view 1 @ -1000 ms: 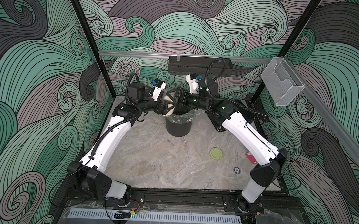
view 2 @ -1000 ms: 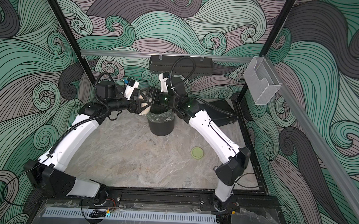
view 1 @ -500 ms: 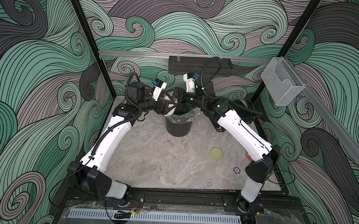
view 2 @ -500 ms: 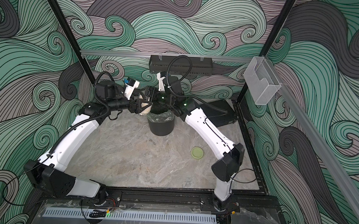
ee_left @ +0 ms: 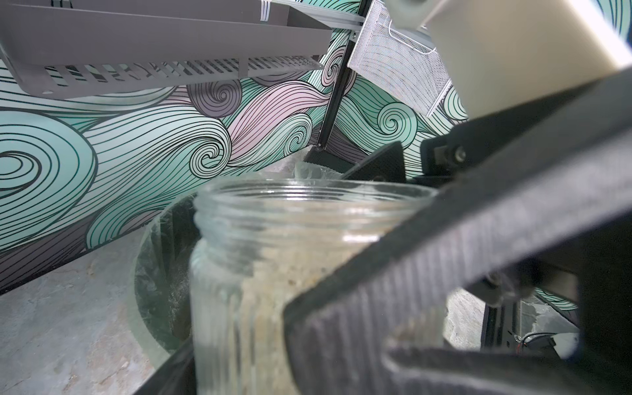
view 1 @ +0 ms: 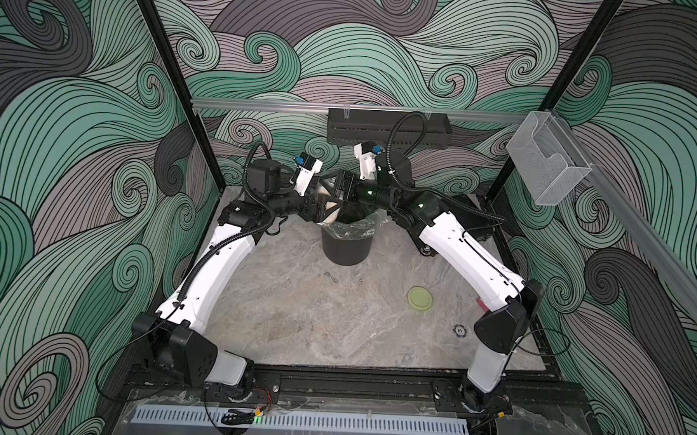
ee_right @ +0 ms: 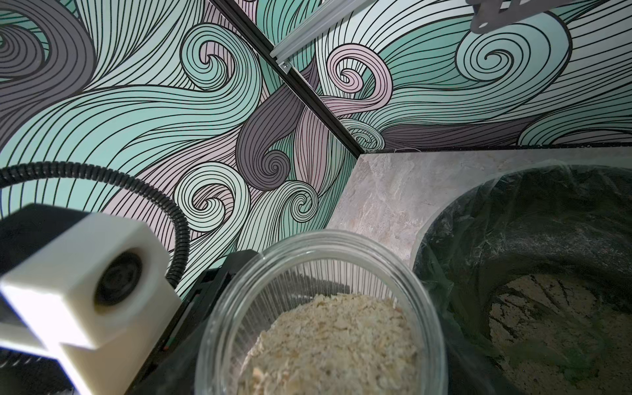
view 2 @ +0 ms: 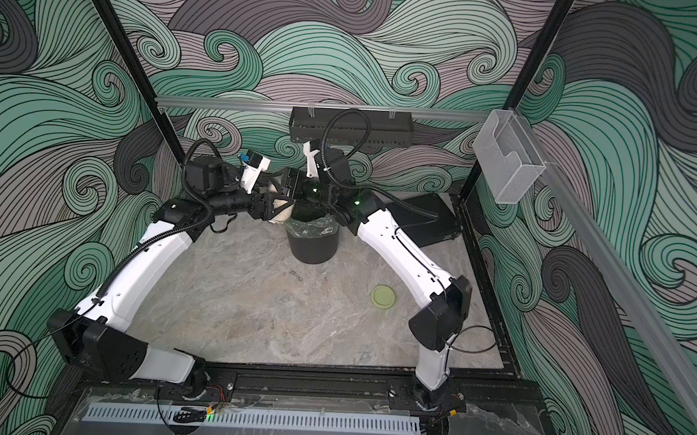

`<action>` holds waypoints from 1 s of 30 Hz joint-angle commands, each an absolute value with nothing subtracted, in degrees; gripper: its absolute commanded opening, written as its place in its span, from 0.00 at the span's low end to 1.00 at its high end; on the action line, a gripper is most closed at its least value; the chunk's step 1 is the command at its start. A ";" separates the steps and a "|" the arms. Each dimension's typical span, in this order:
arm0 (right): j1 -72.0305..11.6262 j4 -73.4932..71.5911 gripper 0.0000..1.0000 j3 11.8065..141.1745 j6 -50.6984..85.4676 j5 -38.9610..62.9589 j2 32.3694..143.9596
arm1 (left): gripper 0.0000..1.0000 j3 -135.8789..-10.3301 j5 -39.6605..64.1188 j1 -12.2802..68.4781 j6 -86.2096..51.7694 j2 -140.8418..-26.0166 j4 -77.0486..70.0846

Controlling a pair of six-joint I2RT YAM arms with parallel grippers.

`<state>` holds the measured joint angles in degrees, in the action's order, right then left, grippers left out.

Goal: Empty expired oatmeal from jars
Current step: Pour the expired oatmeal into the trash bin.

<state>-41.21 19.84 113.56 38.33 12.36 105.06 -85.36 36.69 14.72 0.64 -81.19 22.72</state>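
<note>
Here's the state of the left gripper (view 1: 318, 210): in both top views it's clamped on the jar (view 1: 330, 204), held up off the table (view 1: 294, 313) at the rim of the bin (view 1: 347, 242), on the left arm's side. The right gripper (view 1: 335, 185) is hard up against the jar from the other side; jaws apart or biting, can't tell. The green lid (view 1: 420, 298) lies flat on the table, well apart from the bin

Left wrist: jar (ee_left: 273, 236) mouth is open with the threads showing, oatmeal (ee_left: 263, 307) in the lower part, and a dark finger (ee_left: 410, 273) pressed across the glass. Lined bin (ee_left: 160, 273) mouth is just behind

Right wrist: looking into the jar (ee_right: 325, 244), oatmeal (ee_right: 335, 338) heaped inside, part full. The bin (ee_right: 513, 219) is just beside it, with more oatmeal on its bottom. Right gripper's fingers are out of frame here
</note>
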 commanded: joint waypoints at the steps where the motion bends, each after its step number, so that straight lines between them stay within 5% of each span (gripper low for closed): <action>1: -41.31 16.10 0.23 112.32 42.00 11.17 104.91 | 0.35 -87.19 39.29 14.24 2.03 -79.73 15.01; 8: -41.18 13.34 0.16 113.37 45.21 9.71 105.38 | 0.64 -86.08 39.29 13.75 4.48 -79.25 16.37; 17: -40.41 10.45 0.10 112.88 50.55 9.08 105.78 | 0.86 -81.27 38.30 13.09 6.78 -76.61 13.57; 24: -39.23 6.74 0.04 108.99 54.41 8.31 104.54 | 0.99 -79.90 38.85 12.92 7.15 -76.11 12.39; 30: -38.51 4.55 0.02 108.82 58.09 8.54 104.51 | 0.99 -75.01 38.13 12.48 8.58 -73.49 6.67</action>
<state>-38.92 15.03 107.50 53.95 8.84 106.34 -76.95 37.63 12.82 7.01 -75.85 11.57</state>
